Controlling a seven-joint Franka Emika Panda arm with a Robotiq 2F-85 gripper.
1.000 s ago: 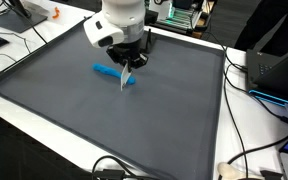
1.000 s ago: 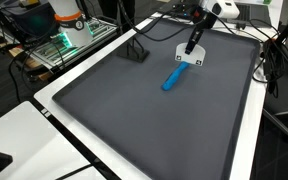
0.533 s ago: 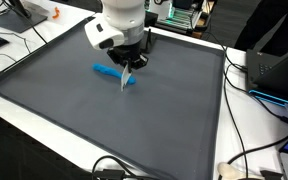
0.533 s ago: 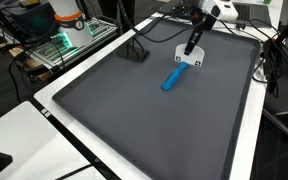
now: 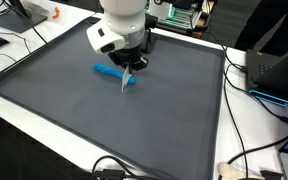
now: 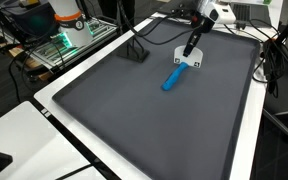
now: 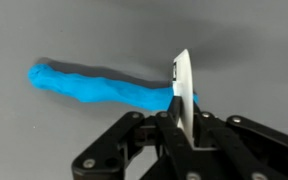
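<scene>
Blue and lumpy, the blue roll (image 7: pixel 99 85) lies flat on the grey mat (image 5: pixel 74 110), a little toward the far side of it in both exterior views (image 5: pixel 112 74) (image 6: pixel 172 79). The gripper (image 7: pixel 181 118) has its fingers drawn close on the white blade (image 7: pixel 183 90), a thin flat piece held upright on its edge, with the pads on its two broad faces. In the wrist view the blade's lower part meets one end of the roll. Whether it presses in or only touches cannot be told. The blade looks stiff, light and smooth, so it could twist or slide between the pads under sideways load. A hold on the flat faces, well back from the working edge, seems the firmest. The roll looks soft, like modelling dough, and is likely light and easily dented. It would best be taken across its middle with a gentle squeeze, since a pinch near an end might deform or tear it. By count there is one roll, one blade, one mat and one gripper. Cables (image 5: pixel 246 80) trail over the white table (image 5: pixel 249 130) beside the mat, too tangled to number.
</scene>
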